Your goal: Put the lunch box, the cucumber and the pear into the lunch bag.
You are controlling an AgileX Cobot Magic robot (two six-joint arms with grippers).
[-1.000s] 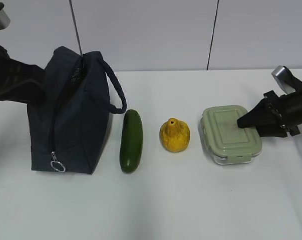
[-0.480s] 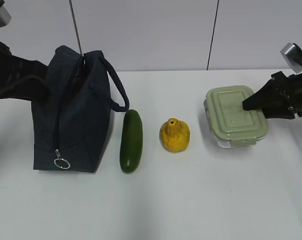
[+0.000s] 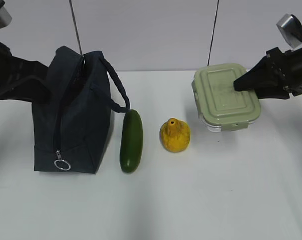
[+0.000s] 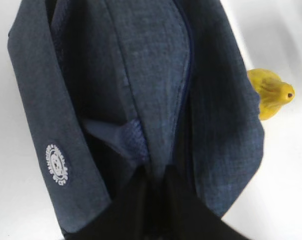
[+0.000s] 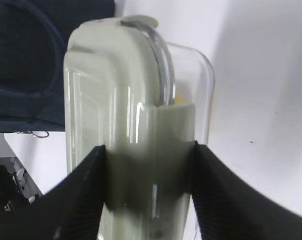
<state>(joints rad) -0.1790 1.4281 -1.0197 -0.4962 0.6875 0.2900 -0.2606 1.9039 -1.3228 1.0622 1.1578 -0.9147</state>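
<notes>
The navy lunch bag [image 3: 73, 117] stands at the left, its zipper open along the top and its silver ring pull [image 3: 62, 164] low on the front. My left gripper [image 4: 156, 172] is shut on the fabric at the bag's top edge [image 4: 156, 100]. The dark green cucumber [image 3: 131, 140] lies right of the bag. The yellow pear [image 3: 175, 135] sits beside it and also shows in the left wrist view [image 4: 270, 97]. My right gripper [image 3: 241, 83] is shut on the lunch box [image 3: 225, 96], holding it above the table; its jaws clamp lid and base [image 5: 140, 125].
The white table [image 3: 191, 200] runs under everything. The bag's looped handle [image 3: 118, 87] hangs toward the cucumber. A pale wall with dark seams stands behind.
My right gripper has lifted the lunch box off the table and carried it up. The left arm, bag, cucumber and pear have stayed put.
</notes>
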